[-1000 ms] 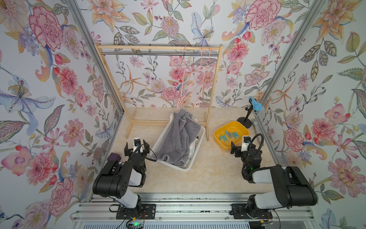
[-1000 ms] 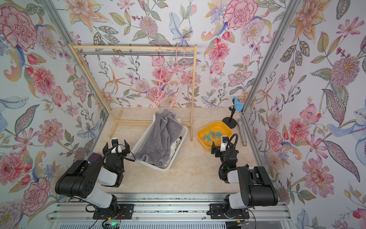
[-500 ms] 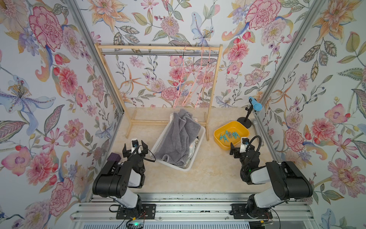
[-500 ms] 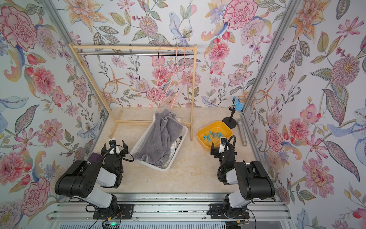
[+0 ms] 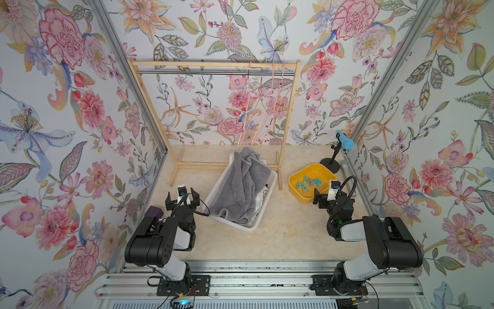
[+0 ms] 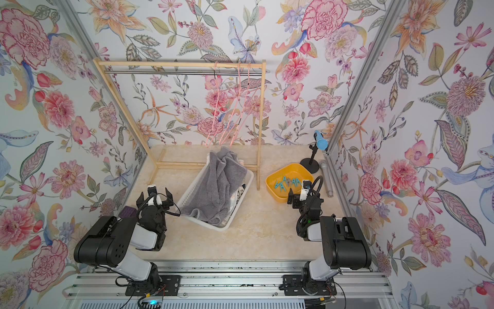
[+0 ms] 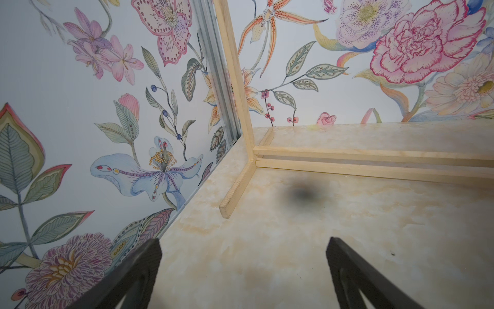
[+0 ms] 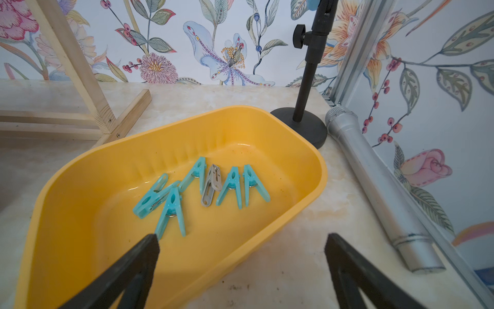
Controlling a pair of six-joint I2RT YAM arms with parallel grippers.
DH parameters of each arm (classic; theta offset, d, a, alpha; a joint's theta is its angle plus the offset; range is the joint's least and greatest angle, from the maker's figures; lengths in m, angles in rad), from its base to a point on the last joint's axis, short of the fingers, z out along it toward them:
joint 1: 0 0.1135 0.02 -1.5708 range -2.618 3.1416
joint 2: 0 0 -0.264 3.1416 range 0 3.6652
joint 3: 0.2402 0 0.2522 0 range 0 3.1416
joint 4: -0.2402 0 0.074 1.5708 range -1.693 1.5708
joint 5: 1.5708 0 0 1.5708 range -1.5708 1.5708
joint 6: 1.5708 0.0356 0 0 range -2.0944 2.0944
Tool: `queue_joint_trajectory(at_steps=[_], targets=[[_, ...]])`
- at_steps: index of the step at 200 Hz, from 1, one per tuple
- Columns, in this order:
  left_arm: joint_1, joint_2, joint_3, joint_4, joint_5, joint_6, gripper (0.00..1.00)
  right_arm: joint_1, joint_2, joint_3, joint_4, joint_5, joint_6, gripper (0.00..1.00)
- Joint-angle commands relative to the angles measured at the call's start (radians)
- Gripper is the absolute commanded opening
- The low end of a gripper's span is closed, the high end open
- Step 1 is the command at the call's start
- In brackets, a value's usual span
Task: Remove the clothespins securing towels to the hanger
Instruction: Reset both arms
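Several clothespins (image 8: 203, 184), teal with one grey, lie in a yellow tub (image 8: 240, 112) at the right, seen in both top views (image 5: 310, 183) (image 6: 287, 184). A grey towel (image 5: 243, 184) (image 6: 219, 184) is heaped in a white basket (image 5: 242, 227) mid-table, with a patterned cloth edge beside it. Bare pink hangers (image 5: 267, 107) hang on the wooden rack (image 5: 213, 64). My left gripper (image 5: 182, 199) (image 6: 155, 196) (image 7: 243, 240) is open and empty over bare table left of the basket. My right gripper (image 5: 327, 194) (image 6: 302, 196) (image 8: 242, 236) is open and empty at the tub's near rim.
A black stand (image 5: 331, 160) with a blue top rises behind the tub. A silver microphone (image 8: 374, 171) lies along the right wall. The rack's base bars (image 7: 374, 157) run across the back. A purple block (image 5: 154, 212) sits by the left wall.
The left gripper has drifted slightly toward the left wall. The right arm's elbow has swung inward while its gripper stayed by the tub. Both grippers stayed open.
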Motion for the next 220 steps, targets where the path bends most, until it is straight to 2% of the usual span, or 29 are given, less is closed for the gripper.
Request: queue_joint_trajectory(at_steps=[1, 13, 36, 220], targets=[[0.008, -0.007, 0.014, 0.012, 0.007, -0.008, 1.0, 0.006, -0.002, 0.002, 0.001, -0.009, 0.009, 1.0], [0.007, -0.006, 0.014, 0.012, 0.007, -0.008, 1.0, 0.029, -0.002, -0.001, 0.01, 0.038, -0.001, 1.0], [0.008, -0.007, 0.013, 0.011, 0.008, -0.008, 1.0, 0.011, 0.0, 0.003, 0.002, 0.004, 0.01, 1.0], [0.008, -0.007, 0.016, 0.006, 0.024, -0.001, 1.0, 0.011, 0.0, 0.004, 0.002, 0.004, 0.01, 1.0]])
